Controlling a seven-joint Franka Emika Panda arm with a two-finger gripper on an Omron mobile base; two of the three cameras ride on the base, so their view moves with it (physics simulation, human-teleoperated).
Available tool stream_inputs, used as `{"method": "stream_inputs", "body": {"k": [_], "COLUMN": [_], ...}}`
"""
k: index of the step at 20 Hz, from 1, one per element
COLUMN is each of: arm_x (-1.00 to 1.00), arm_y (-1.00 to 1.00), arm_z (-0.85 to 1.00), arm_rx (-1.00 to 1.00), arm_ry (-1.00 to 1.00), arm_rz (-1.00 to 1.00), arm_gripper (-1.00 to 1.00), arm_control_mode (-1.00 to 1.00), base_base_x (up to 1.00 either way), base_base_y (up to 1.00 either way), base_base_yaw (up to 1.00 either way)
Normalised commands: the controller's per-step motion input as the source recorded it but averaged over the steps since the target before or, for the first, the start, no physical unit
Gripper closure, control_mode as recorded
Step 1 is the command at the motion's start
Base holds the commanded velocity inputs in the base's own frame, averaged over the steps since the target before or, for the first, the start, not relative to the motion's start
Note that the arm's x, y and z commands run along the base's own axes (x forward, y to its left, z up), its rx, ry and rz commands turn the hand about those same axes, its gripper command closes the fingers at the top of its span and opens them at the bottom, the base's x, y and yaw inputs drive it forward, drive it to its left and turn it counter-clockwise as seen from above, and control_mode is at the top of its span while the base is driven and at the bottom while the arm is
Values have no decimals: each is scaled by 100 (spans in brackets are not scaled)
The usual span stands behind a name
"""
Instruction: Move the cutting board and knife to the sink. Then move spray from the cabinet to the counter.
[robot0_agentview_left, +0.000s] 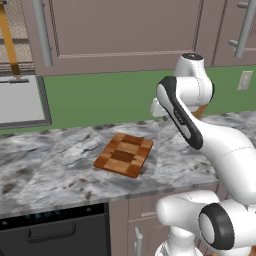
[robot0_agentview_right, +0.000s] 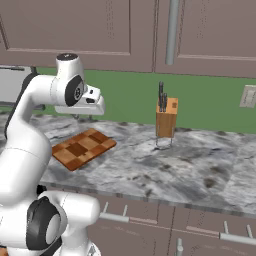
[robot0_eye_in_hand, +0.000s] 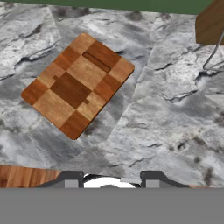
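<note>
Hand hovers high over counter, fingers parted, grasping nothing. Cutting board lies flat on counter, below and ahead-left of hand, untouched. Knife block stands off to right. Judgement: nothing moved yet; board, knife, spray all remain.

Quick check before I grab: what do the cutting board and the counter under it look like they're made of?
Cutting board: looks like wood, matte, a checkered pattern of dark brown and light tan blocks with a slot near one end. Counter: apparently stone, grey-and-white marbled veining; polish unclear in this render.
</note>
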Motion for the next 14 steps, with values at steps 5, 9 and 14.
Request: {"method": "stream_inputs", "body": {"k": [5,9,14], "arm_x": [0,28,23], "arm_y": [2,24,24], "arm_z": [-7,-29,-23], "arm_rx": [0,-1,-3], "arm_ry": [0,4,2], "arm_rz": [0,-1,-3], "arm_gripper": [-100,-100,-100], "arm_control_mode": [-100,-100,-100], "base_base_x": [0,0,0], "base_base_y": [0,0,0], "base_base_yaw": [0,0,0]}}
